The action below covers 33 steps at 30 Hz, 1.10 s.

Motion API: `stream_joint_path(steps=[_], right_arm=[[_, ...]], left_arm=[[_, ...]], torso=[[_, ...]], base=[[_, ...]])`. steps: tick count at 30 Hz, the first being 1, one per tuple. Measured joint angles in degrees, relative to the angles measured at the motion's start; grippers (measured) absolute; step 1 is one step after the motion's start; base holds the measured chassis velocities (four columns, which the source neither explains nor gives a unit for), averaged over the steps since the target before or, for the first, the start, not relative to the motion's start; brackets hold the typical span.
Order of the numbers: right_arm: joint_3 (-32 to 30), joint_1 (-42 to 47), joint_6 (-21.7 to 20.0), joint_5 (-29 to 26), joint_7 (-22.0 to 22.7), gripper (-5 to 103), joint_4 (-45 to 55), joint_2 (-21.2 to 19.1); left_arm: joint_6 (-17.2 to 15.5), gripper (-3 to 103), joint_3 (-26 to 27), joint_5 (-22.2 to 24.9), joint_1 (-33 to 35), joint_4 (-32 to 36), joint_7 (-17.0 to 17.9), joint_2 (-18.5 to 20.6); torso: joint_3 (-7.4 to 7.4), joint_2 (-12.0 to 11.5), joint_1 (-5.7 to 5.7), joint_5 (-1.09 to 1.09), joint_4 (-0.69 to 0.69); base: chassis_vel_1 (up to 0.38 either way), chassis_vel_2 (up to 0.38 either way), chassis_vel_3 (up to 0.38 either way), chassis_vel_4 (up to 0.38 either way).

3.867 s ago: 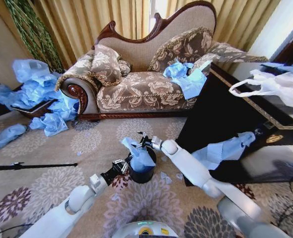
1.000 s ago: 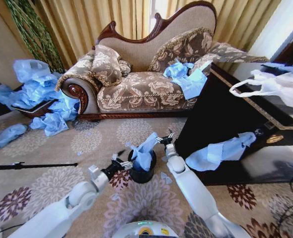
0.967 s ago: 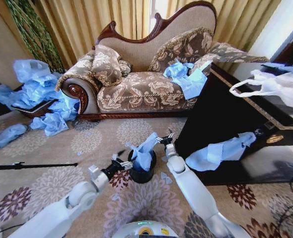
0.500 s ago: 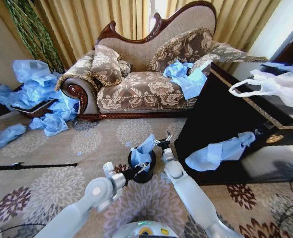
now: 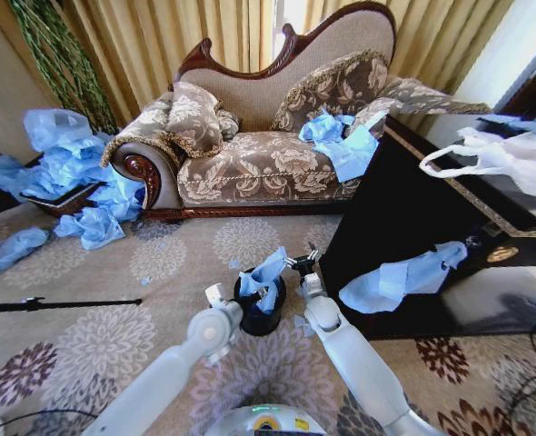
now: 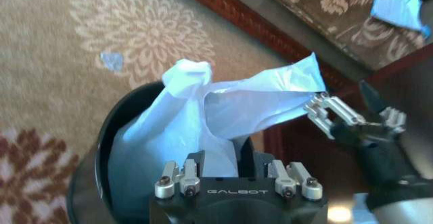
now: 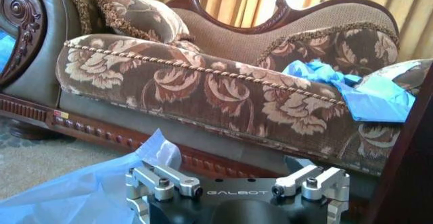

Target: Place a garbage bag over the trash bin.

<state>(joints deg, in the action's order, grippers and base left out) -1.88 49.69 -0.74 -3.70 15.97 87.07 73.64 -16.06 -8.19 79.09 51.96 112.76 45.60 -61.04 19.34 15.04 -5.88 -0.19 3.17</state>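
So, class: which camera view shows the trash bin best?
The left wrist view: the trash bin looms close, rim visible, garbage bag rising from it. The head view shows it small, partly hidden.

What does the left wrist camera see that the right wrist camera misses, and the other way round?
Left wrist view alone: the black bin on the carpet, with the left gripper over it and the right gripper at a raised corner of the bag. Right wrist view alone: the sofa's long front, its cushions and the curtains. Both: the blue bag being fitted, and spare bags lying on the sofa seat.
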Motion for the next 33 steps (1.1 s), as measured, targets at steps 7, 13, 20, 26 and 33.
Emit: stream_joint_path(steps=[7,13,20,26,33], right_arm=[[-0.5,0.6,0.0,-0.4,0.0,100,0.1,-1.2],[-0.7,1.0,0.0,-0.8,0.0,100,0.1,-1.6],[-0.6,1.0,0.1,-0.9,-0.1,100,0.2,-1.5],[-0.5,1.0,0.3,-1.0,-0.2,100,0.1,-1.3],[-0.7,1.0,0.4,-1.2,-0.1,100,0.1,-1.9]], left_arm=[[-1.9,48,-5.6,-2.6,-5.4,-4.9,6.0,-4.2],[-4.0,52,-7.6,-1.1,-8.8,-8.8,13.3,-7.0],[-5.6,43,-8.0,-0.4,-10.4,-13.0,17.8,-8.4],[-6.2,36,-8.5,-1.4,-11.6,-16.1,16.9,-8.9],[-5.4,17,-8.0,-0.9,-11.9,-14.3,15.3,-6.9]], torso=[[0.0,0.0,0.0,0.0,0.0],[0.0,0.0,0.0,0.0,0.0],[0.0,0.0,0.0,0.0,-0.01],[0.0,0.0,0.0,-0.01,0.0],[0.0,0.0,0.0,-0.01,-0.01]], base=[[0.0,0.0,0.0,0.0],[0.0,0.0,0.0,0.0],[0.0,0.0,0.0,0.0],[0.0,0.0,0.0,0.0],[0.0,0.0,0.0,0.0]])
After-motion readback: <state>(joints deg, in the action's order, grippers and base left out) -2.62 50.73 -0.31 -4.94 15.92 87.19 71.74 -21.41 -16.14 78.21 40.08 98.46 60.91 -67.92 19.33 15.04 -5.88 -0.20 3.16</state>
